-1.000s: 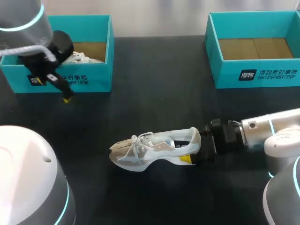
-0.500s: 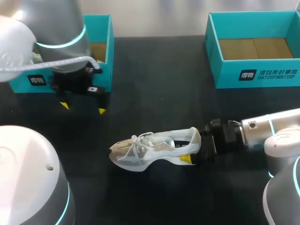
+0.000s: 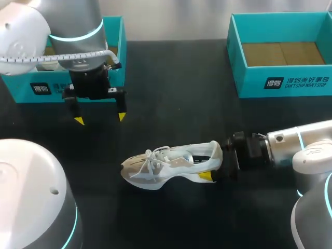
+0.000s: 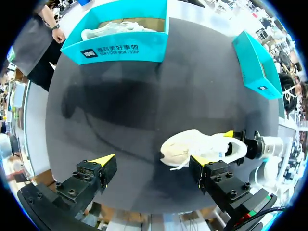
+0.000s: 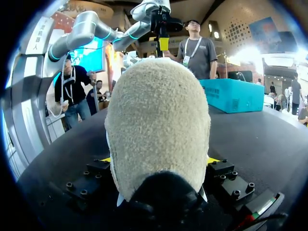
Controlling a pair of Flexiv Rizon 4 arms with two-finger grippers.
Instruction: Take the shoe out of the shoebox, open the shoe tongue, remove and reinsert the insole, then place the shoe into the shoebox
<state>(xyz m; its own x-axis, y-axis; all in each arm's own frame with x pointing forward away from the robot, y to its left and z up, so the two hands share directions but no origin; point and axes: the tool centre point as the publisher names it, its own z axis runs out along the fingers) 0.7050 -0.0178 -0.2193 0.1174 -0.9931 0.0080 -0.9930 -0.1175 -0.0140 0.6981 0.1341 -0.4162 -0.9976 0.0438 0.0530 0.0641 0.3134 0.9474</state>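
My right gripper (image 3: pixel 213 164) clamps the heel of the shoe (image 3: pixel 166 162), steadying it on the table (image 3: pixel 176 93) in front of the left shoebox (image 3: pixel 115 36), while my left gripper (image 3: pixel 100 118) hovers wide-jawed just off that shoebox, presumably for the tongue.

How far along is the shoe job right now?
Done: the shoe is out of the shoebox, standing on its sole on the table. In hand: the right end effector is shut on its heel, while the left end effector hangs open above the table in front of the left shoebox. Left: opening the tongue, removing and reinserting the insole, then boxing the shoe.
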